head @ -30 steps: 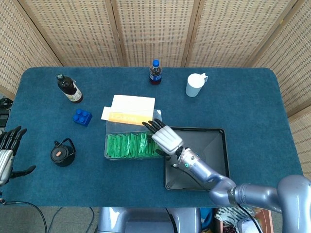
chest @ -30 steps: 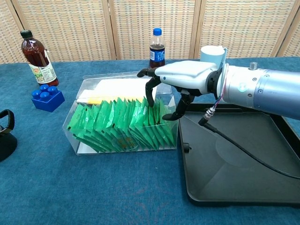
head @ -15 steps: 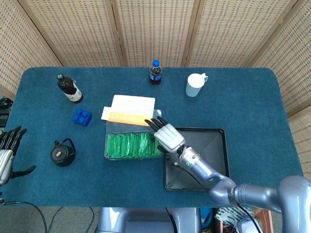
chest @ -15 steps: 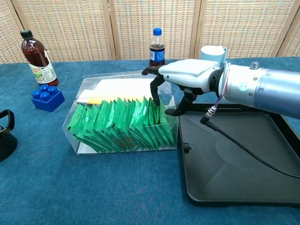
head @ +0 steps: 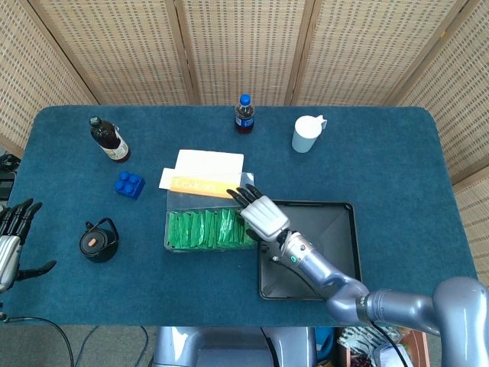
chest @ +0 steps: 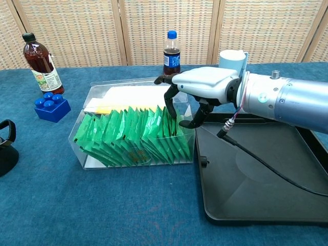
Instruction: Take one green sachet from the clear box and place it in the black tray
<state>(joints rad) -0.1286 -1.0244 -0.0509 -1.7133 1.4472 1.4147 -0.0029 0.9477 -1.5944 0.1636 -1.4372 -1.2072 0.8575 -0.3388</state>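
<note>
The clear box [head: 170,200] [chest: 82,139] holds a row of several green sachets [head: 202,228] [chest: 128,134] standing on edge. My right hand [head: 263,216] [chest: 202,84] hovers over the box's right end, with its fingers [chest: 168,97] curled down to the tops of the rightmost sachets and its thumb towards the tray side. I see no sachet gripped. The black tray [head: 332,229] [chest: 266,179] lies right of the box with nothing in it. At the far left table edge, my left hand [head: 11,237] is idle, fingers apart.
A brown bottle [head: 108,139] [chest: 42,64], a blue brick [head: 130,184] [chest: 51,107] and a black teapot [head: 99,241] stand to the left. At the back are a cola bottle [head: 244,114] [chest: 172,51] and a white cup [head: 307,134]. A white sheet [head: 210,162] lies behind the box.
My right hand has shifted slightly right along the box, to the rightmost sachets. The left hand has not moved.
</note>
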